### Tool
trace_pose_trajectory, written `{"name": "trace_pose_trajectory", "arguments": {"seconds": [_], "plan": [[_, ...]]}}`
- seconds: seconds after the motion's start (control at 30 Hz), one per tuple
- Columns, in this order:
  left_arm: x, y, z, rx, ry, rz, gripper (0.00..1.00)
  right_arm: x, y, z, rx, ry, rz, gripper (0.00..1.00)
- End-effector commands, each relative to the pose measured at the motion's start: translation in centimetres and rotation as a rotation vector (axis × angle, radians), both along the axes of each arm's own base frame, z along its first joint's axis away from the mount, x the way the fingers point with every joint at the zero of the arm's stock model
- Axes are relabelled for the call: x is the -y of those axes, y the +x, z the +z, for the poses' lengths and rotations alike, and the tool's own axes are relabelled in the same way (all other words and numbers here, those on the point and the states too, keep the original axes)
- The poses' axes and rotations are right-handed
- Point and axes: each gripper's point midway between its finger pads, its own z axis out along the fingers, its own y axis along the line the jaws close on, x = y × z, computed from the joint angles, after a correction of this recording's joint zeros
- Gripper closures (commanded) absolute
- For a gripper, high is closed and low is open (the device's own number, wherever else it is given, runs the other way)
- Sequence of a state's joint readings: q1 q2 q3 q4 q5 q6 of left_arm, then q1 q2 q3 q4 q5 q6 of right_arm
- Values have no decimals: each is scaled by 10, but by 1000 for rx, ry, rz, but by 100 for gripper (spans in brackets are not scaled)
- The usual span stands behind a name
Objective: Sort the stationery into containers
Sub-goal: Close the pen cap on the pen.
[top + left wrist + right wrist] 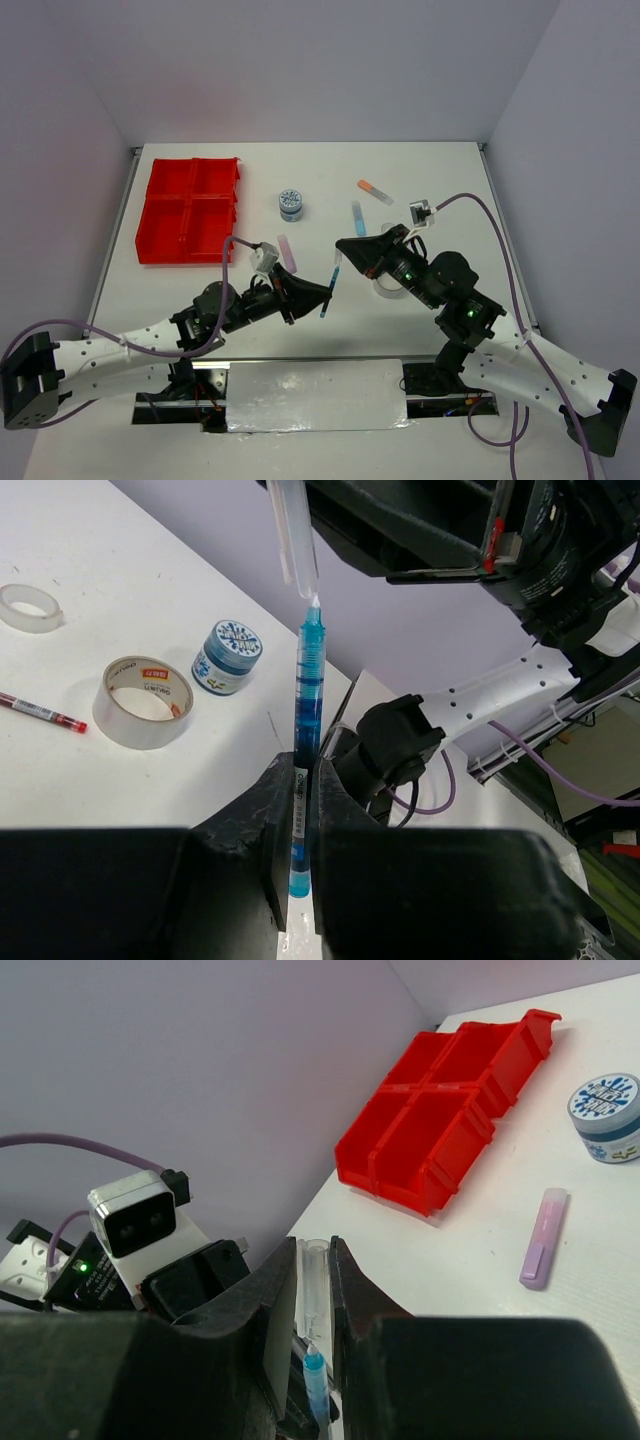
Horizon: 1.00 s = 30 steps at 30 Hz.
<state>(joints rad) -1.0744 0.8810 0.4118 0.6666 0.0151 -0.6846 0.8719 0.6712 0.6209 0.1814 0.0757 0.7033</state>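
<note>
My left gripper (318,291) (304,772) is shut on a thin blue pen (329,287) (307,695), held above the table with its tip up. My right gripper (343,246) (313,1256) is shut on a clear pen cap (294,535) (316,1285), its open end right at the pen's tip (315,1372). The red four-compartment tray (190,210) (440,1110) lies at the far left, its compartments looking empty. A blue-lidded tub (291,204) (228,656) (605,1116), a purple marker (288,251) (543,1250), a light-blue marker (358,217) and an orange-capped marker (375,190) lie on the table.
A brown-cored tape roll (145,701), a clear tape roll (30,608) and a red pen (40,712) lie on the table in the left wrist view. One roll (388,287) shows under the right arm. The two arms meet mid-table.
</note>
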Motion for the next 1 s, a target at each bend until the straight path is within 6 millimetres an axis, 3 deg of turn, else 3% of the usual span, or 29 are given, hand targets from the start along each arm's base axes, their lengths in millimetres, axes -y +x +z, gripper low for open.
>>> {"name": "trace_pose_trajectory", "arguments": {"seconds": [0.0, 0.43, 0.73, 0.97], "plan": [[2, 1, 26, 48, -71, 4, 100, 4, 0, 31, 66, 39, -17, 100], [-2, 2, 35, 73, -81, 14, 100, -1, 4, 11, 35, 5, -13, 100], [-2, 1, 33, 65, -82, 13, 100, -2, 4, 12, 34, 13, -10, 100], [-6, 12, 27, 35, -72, 75, 100, 3, 2, 18, 43, 30, -19, 100]]}}
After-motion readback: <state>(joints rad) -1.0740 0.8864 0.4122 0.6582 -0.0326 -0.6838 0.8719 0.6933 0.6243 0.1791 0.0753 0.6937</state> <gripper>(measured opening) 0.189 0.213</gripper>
